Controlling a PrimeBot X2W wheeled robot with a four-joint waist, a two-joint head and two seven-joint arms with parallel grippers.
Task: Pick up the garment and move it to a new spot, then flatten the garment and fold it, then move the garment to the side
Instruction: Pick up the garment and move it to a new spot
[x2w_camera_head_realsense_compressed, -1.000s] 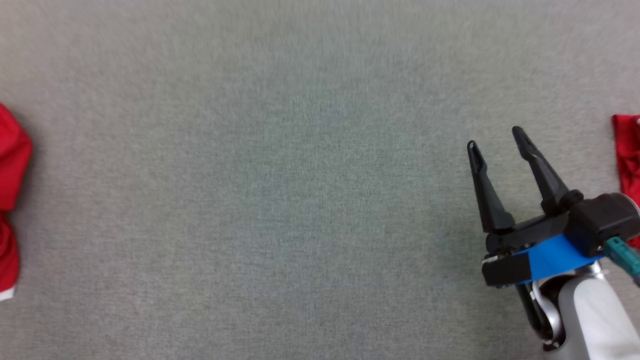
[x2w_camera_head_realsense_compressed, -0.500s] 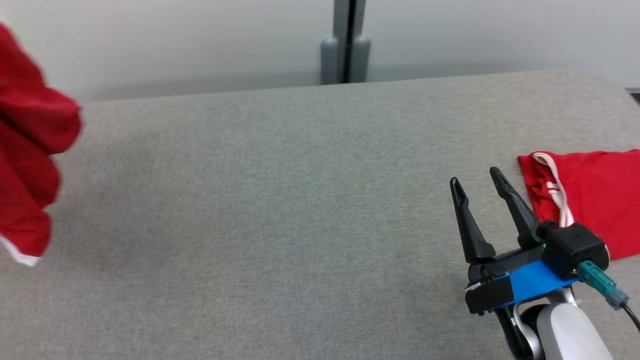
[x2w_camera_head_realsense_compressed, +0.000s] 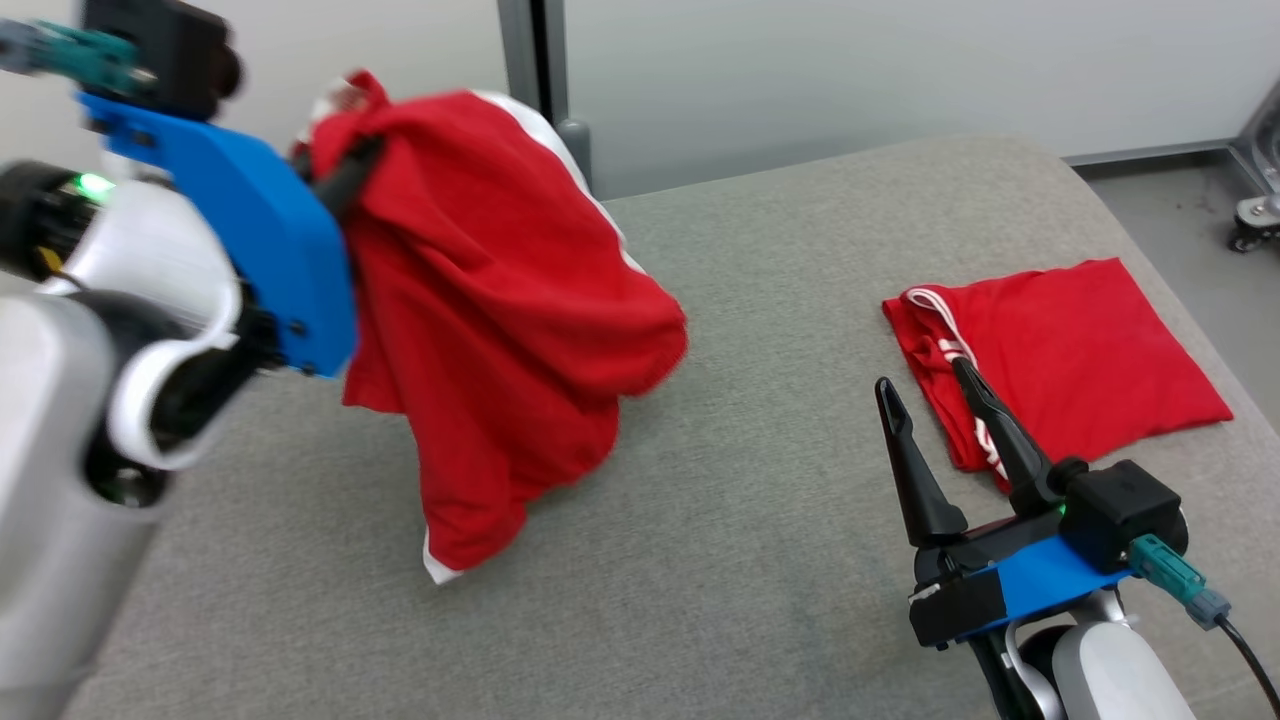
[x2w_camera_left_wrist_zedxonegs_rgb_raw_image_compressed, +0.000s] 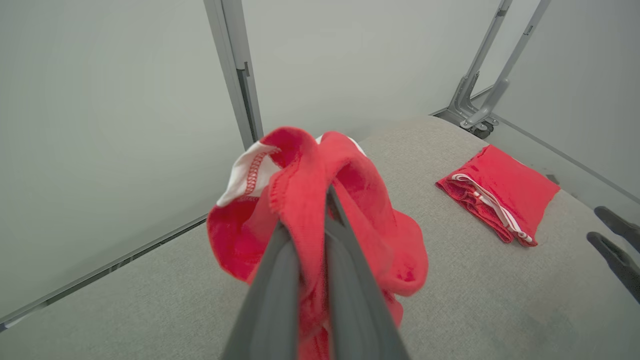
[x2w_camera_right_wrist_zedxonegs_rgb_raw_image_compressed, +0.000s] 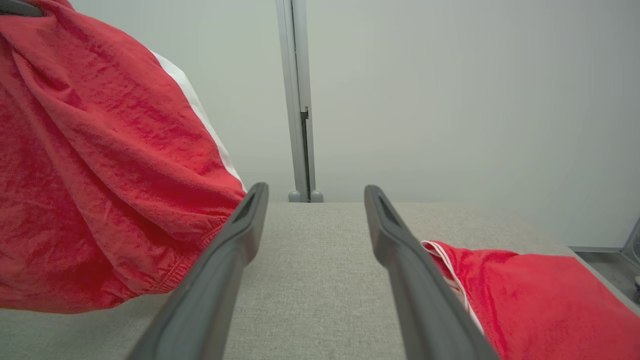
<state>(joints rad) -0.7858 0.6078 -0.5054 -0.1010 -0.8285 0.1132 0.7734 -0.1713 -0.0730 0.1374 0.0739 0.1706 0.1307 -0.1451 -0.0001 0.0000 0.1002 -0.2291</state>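
The garment (x2w_camera_head_realsense_compressed: 500, 300) is a red piece with white trim, bunched and hanging above the left half of the grey table (x2w_camera_head_realsense_compressed: 750, 560), its lowest corner near the surface. My left gripper (x2w_camera_head_realsense_compressed: 335, 172) is shut on the garment's top, its fingertips buried in the cloth. In the left wrist view the garment (x2w_camera_left_wrist_zedxonegs_rgb_raw_image_compressed: 365, 210) drapes over the closed left gripper (x2w_camera_left_wrist_zedxonegs_rgb_raw_image_compressed: 327, 195). My right gripper (x2w_camera_head_realsense_compressed: 923, 378) stands open and empty at the lower right. In the right wrist view the right gripper (x2w_camera_right_wrist_zedxonegs_rgb_raw_image_compressed: 316, 189) has the garment (x2w_camera_right_wrist_zedxonegs_rgb_raw_image_compressed: 100, 175) hanging on its left.
A second red garment (x2w_camera_head_realsense_compressed: 1070, 350), folded flat, lies at the table's right, just beyond my right fingers; it also shows as the folded garment (x2w_camera_left_wrist_zedxonegs_rgb_raw_image_compressed: 500, 190) and folded garment (x2w_camera_right_wrist_zedxonegs_rgb_raw_image_compressed: 540, 295). A grey post (x2w_camera_head_realsense_compressed: 530, 60) stands behind the table. The floor (x2w_camera_head_realsense_compressed: 1180, 200) drops off right.
The head camera has tilted up and turned, so the whole picture has shifted. My left arm and the hanging garment have come well into view from the left. The right gripper stays open.
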